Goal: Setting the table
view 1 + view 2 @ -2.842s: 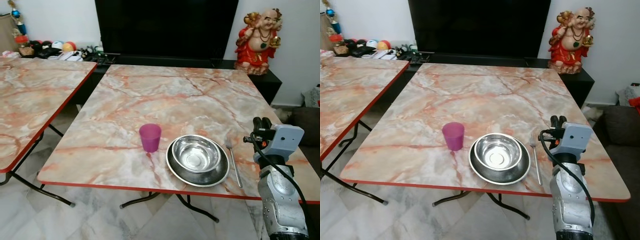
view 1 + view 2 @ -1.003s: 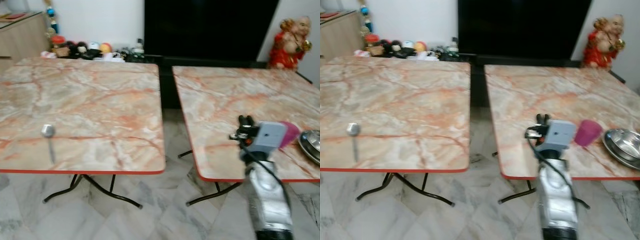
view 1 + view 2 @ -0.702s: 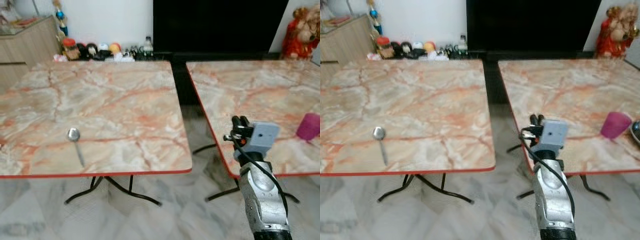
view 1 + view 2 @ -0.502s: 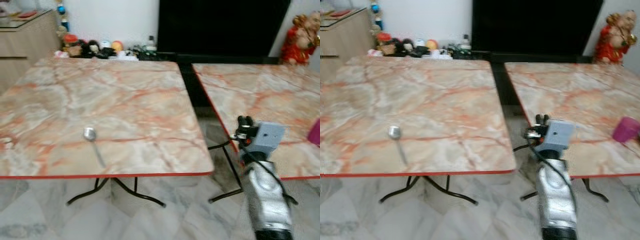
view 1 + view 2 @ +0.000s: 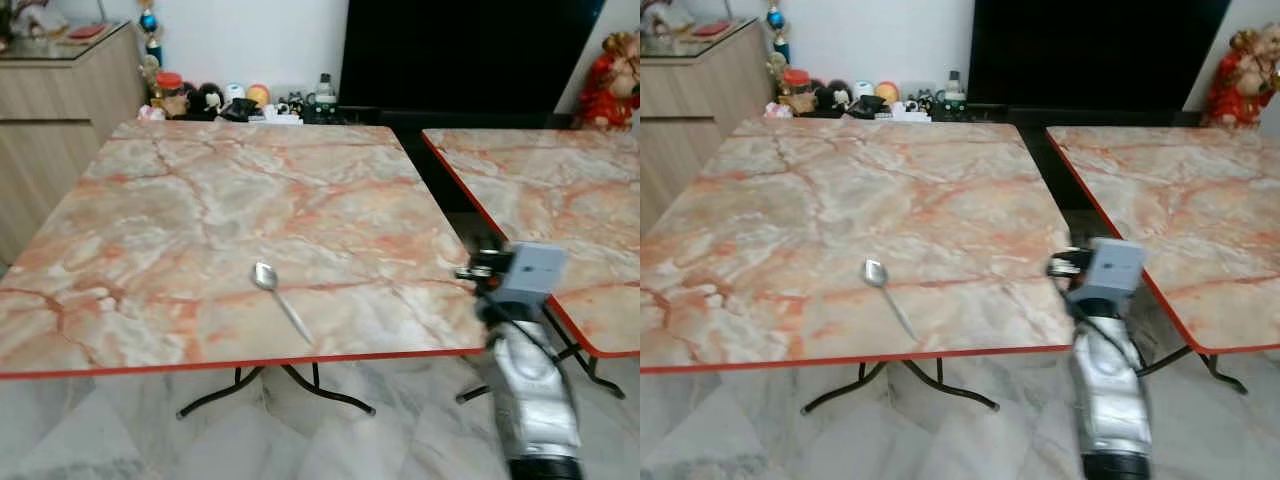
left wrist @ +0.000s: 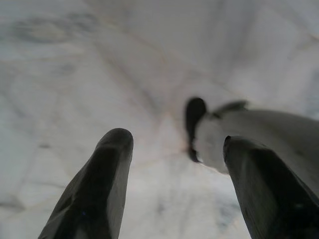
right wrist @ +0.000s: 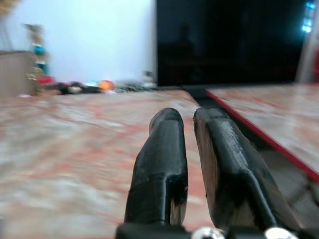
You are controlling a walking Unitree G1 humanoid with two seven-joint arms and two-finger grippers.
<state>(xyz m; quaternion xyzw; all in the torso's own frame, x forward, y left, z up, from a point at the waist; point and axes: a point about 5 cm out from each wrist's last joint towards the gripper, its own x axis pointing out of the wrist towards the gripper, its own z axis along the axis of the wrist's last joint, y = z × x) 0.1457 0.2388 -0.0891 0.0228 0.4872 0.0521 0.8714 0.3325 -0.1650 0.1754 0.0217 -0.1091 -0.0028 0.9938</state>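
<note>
Right gripper (image 7: 189, 149) fingers together, empty; spoon (image 5: 279, 297) lies on marble table (image 5: 150, 200) to its left. No legible writing.

Left gripper (image 6: 174, 164) fingers apart above floor.

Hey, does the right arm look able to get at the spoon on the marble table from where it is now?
Probably yes. The spoon lies alone near the marble table's front edge, nothing around it. The right gripper, fingers together, is raised off to the spoon's right and must open first.
</note>
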